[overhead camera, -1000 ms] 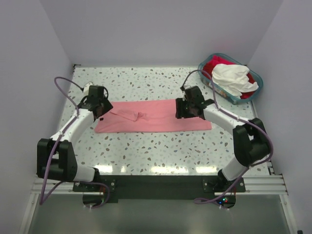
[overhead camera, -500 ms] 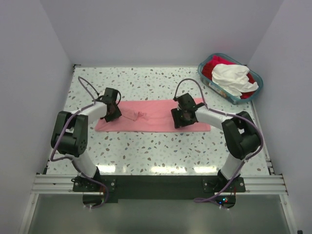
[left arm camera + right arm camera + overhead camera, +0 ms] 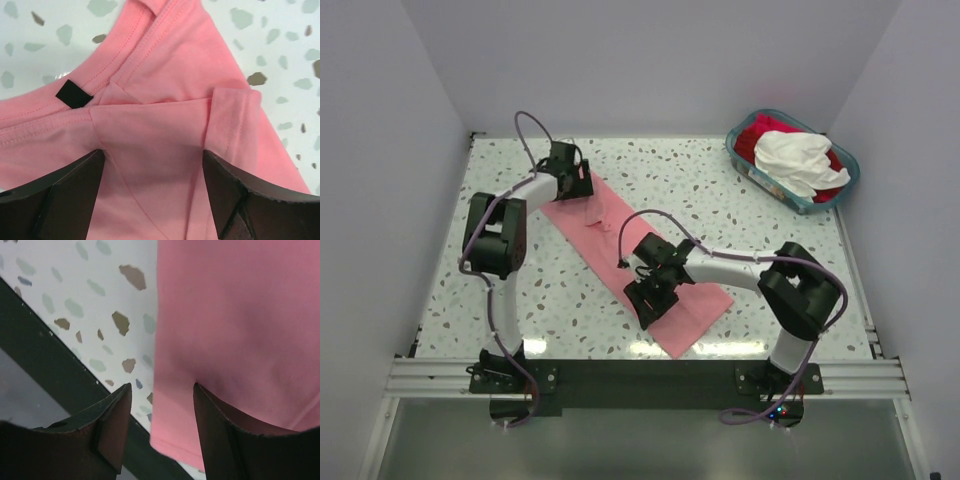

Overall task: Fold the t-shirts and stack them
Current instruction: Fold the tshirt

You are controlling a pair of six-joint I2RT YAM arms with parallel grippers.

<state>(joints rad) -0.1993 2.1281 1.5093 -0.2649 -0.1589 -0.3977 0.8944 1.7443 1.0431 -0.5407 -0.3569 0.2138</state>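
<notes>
A salmon-pink t-shirt [image 3: 605, 245], folded into a long strip, lies diagonally on the speckled table from far left to the near edge. My left gripper [image 3: 574, 184] hangs over its collar end. In the left wrist view that gripper [image 3: 152, 155] stands open above folded cloth [image 3: 165, 75], near the dark neck tag [image 3: 74, 93]. My right gripper [image 3: 648, 298] is low over the strip's near end. In the right wrist view it [image 3: 161, 386] is open, straddling the shirt's long edge [image 3: 240, 315], one finger [image 3: 220, 430] on the cloth.
A teal basket [image 3: 775, 187] at the far right corner holds a white t-shirt [image 3: 800, 160] on a red one [image 3: 755, 135]. The black front rail [image 3: 620, 375] runs just past the pink shirt's near end. Walls close in the left, right and back.
The pink shirt has swung from lying across the table to a diagonal. The left gripper went to the far left and opened wider; the right one came toward the front edge.
</notes>
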